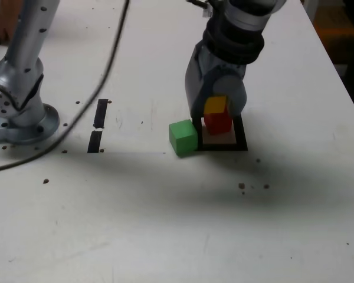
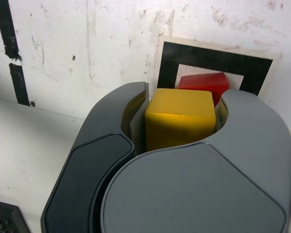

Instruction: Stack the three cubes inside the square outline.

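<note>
The yellow cube (image 1: pixel 216 105) (image 2: pixel 180 119) sits between my gripper's (image 1: pixel 217 101) (image 2: pixel 182 104) two grey jaws, which are shut on its sides. It rests on or just over the red cube (image 1: pixel 218 123) (image 2: pixel 204 82); I cannot tell if they touch. The red cube stands inside the square outline (image 1: pixel 241 138) (image 2: pixel 209 57) of black tape. The green cube (image 1: pixel 183 137) lies on the table just outside the outline's edge, on the exterior view's left, and is hidden in the wrist view.
Two short black strips (image 1: pixel 100 113) (image 2: pixel 18 82) lie further to the exterior view's left. The arm's base (image 1: pixel 20 115) stands at the far left with a dark cable (image 1: pixel 106 76) running across the table. The table edge (image 1: pixel 342 76) runs down the right.
</note>
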Controlling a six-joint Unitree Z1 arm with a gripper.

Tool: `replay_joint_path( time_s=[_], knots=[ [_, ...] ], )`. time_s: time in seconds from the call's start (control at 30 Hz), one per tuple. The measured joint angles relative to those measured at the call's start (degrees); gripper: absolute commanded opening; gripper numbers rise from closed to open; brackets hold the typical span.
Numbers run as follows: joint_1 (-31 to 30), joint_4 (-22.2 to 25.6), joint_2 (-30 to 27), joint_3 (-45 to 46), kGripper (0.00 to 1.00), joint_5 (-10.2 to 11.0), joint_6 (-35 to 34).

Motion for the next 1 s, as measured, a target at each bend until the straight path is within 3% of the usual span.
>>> replay_joint_path(
  time_s=[0.17,0.5,0.8,1.0],
  knots=[
    [0.3,0.0,0.8,-0.6,0.42,0.0,0.3],
    [0.4,0.0,0.8,-1.0,0.72,-0.2,0.6],
    [0.4,-0.5,0.8,-0.9,0.82,-0.3,1.0],
    [0.4,-0.7,0.8,-0.7,0.98,-0.3,1.0]
  ],
)
